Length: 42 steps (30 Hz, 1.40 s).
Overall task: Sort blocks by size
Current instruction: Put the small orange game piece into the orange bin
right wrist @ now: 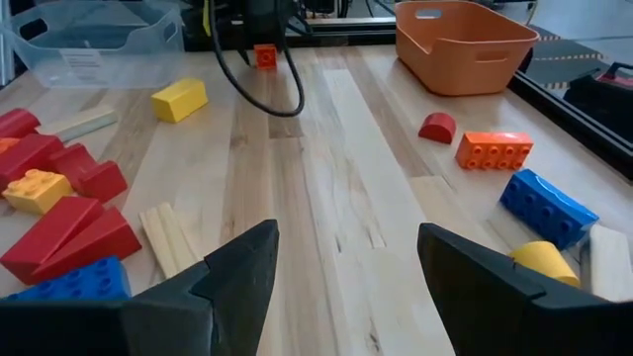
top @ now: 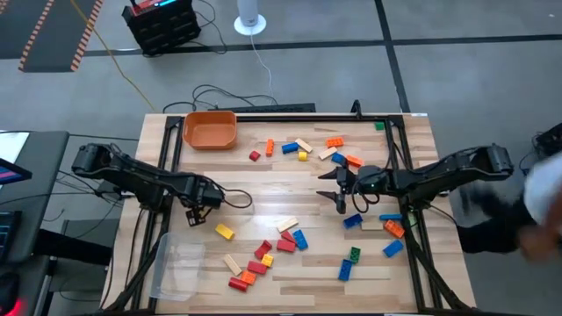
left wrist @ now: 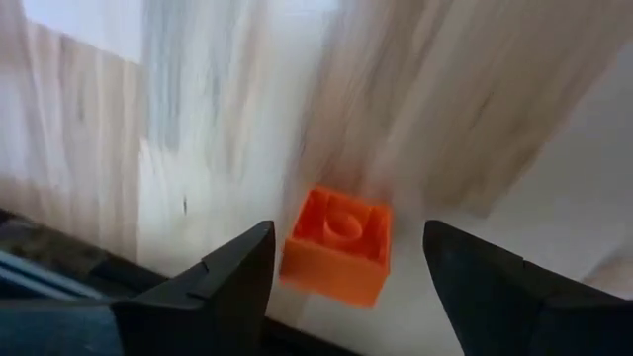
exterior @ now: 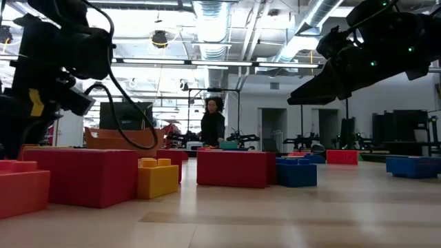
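So starting on the left side of the table (top: 290, 272): there's a clear tub (top: 180, 263) near the front left corner, and the left gripper (top: 195, 216) hangs over the wood just above it in the high view. Its fingers (left wrist: 232, 287) are spread apart with a small orange block (left wrist: 338, 243) sitting in the gap between them. Can't tell if the block is touching either finger or the table; the wrist view is blurry there. From the right wrist you can see that same little orange block (right wrist: 264, 55) under the left arm, next to the tub (right wrist: 89, 40).

Moving right, an orange bin (top: 209, 129) sits at the back left of the table. A yellow block (top: 225, 232) lies on its own just right of the left gripper, then a bunch of red, orange, tan and blue blocks (top: 263, 254) cluster toward the front middle. Another loose group (top: 303, 147) is spread along the back, right of the bin.

Further right, the right gripper (top: 341, 186) hovers mid-table with its fingers (right wrist: 237, 277) wide apart and nothing in them, just bare wood between. More blue, orange and green blocks (top: 369, 237) are scattered in front of it.

In the low view a person (exterior: 213, 124) stands in the room beyond.
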### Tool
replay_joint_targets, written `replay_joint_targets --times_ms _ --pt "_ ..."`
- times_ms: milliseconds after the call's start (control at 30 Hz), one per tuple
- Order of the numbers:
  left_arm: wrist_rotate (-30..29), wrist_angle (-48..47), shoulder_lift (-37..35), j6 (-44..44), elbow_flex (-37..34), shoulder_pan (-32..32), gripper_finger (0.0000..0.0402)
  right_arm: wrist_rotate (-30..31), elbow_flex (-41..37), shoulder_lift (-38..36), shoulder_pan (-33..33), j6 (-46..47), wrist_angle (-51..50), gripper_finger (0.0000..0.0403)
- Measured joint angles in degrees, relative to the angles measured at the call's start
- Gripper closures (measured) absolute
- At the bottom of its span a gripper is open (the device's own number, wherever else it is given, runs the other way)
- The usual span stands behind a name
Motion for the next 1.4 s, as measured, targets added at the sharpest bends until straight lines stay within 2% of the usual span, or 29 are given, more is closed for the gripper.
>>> replay_joint_targets --times_ms 267,500,633,833,967,1100,1167,1400 --pt "1.0 0.7 0.0 -0.3 -1.4 0.1 0.0186 -0.2 0.0 0.0 -0.1 -0.3 0.7 0.0126" --pt "-0.4 0.2 0.0 -3.6 -1.4 0.1 0.0265 -0.2 0.0 0.0 -0.1 -0.3 0.7 0.0126" --pt "1.0 0.0 0.0 -4.0 -0.2 0.1 0.0266 -0.2 0.0 0.0 -0.1 -0.5 0.7 0.0126" --pt "-0.9 -0.2 -0.1 -2.7 6.5 0.1 0.0266 -0.2 0.0 0.0 -0.1 -0.5 0.6 0.0126" --pt "-7.0 -1.8 -0.1 -2.4 11.9 1.6 0.0263 -0.2 0.0 0.0 -0.1 0.0 0.6 0.0126" --pt "-17.6 -1.2 -0.1 -1.2 16.5 6.7 0.026 -0.1 0.0 0.0 -0.8 0.0 2.6 0.0126" --pt "-20.5 -0.2 -0.1 1.7 17.9 11.5 0.0261 -0.1 0.0 0.0 -1.3 0.4 2.9 0.0126" --pt "-18.6 11.6 -0.1 18.7 18.1 33.2 0.0261 0.0 0.0 0.6 -1.7 3.0 3.4 0.0127"
